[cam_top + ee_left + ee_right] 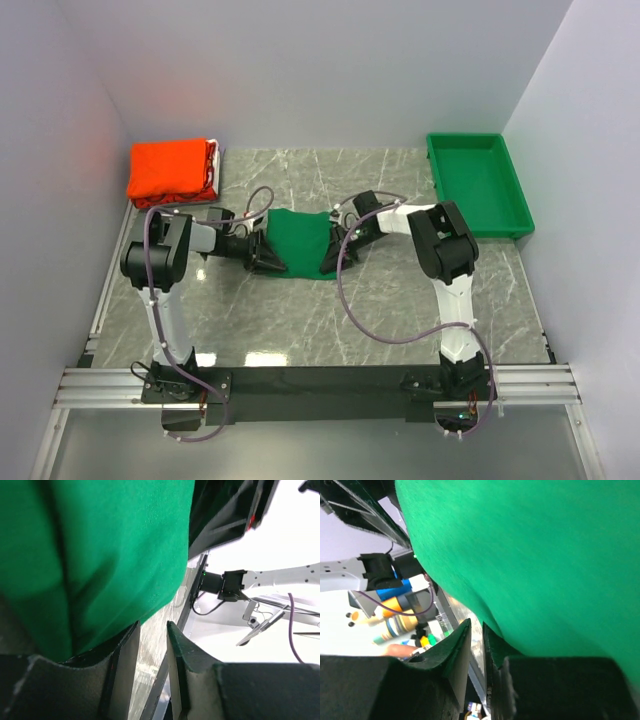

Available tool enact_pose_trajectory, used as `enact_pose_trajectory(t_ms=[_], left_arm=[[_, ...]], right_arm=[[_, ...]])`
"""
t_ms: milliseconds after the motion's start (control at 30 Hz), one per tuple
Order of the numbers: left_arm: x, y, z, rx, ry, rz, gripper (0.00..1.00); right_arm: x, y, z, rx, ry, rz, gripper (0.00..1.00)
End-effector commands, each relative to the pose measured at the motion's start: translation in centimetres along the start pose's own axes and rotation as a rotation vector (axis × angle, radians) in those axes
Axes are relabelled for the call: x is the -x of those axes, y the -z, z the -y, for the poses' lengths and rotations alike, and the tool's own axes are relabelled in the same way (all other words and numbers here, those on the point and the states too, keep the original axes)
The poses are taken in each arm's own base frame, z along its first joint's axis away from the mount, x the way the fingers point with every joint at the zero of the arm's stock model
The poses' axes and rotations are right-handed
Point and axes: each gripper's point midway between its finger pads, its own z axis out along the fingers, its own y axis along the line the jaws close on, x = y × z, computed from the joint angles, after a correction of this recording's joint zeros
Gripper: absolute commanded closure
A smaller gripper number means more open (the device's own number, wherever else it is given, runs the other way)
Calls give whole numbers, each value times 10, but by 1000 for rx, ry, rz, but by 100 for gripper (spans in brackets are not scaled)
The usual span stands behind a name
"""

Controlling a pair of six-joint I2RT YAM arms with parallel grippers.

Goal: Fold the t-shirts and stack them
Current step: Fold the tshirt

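green shirt (300, 243) lying mid-surface (300, 330), bunching between both claws | left claw (263, 257), right claw (345, 250) standing narrowly parted, cloth draping over one finger each (pinching or not: cannot tell) | risk: hem likely slipping free mid-fold, hold looking shallow

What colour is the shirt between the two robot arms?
Green, plain with no pattern; the top view shows the shirt best.
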Motion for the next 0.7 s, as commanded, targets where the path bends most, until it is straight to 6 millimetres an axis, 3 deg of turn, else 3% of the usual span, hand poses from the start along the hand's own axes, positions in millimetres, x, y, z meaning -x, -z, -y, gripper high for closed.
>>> enact_pose_trajectory(t_ms=[0, 133, 233, 300, 333, 367, 433, 467, 533, 567, 600, 633, 667], left_arm=[[5, 7, -33, 108, -32, 51, 64], [-14, 17, -17, 99, -72, 13, 62], [-23, 31, 8, 100, -171, 8, 60], [-12, 49, 37, 118, -335, 65, 58], [-4, 58, 41, 184, -392, 99, 58], [5, 74, 64, 212, -494, 168, 56], [25, 98, 82, 322, -602, 280, 52], [33, 115, 106, 369, -748, 348, 50], [48, 140, 133, 462, -877, 449, 44], [57, 161, 145, 567, -947, 526, 42], [66, 177, 162, 614, -991, 594, 40], [71, 189, 172, 652, -1004, 651, 29], [78, 216, 186, 719, -968, 773, 21]], right_arm=[[2, 18, 51, -174, -60, 40, 77], [-1, 36, 44, -197, -27, 51, 79], [1, 48, 36, -229, 42, 71, 80], [9, 61, 16, -240, 120, 111, 80], [14, 67, 10, -258, 158, 134, 80], [22, 77, -11, -267, 227, 179, 79], [32, 93, -35, -329, 365, 245, 77], [38, 99, -46, -364, 425, 271, 76], [38, 101, -80, -425, 624, 295, 68], [42, 104, -81, -521, 685, 316, 64], [39, 92, -96, -553, 818, 300, 59], [38, 92, -113, -588, 906, 328, 56], [37, 89, -108, -667, 952, 332, 52]])
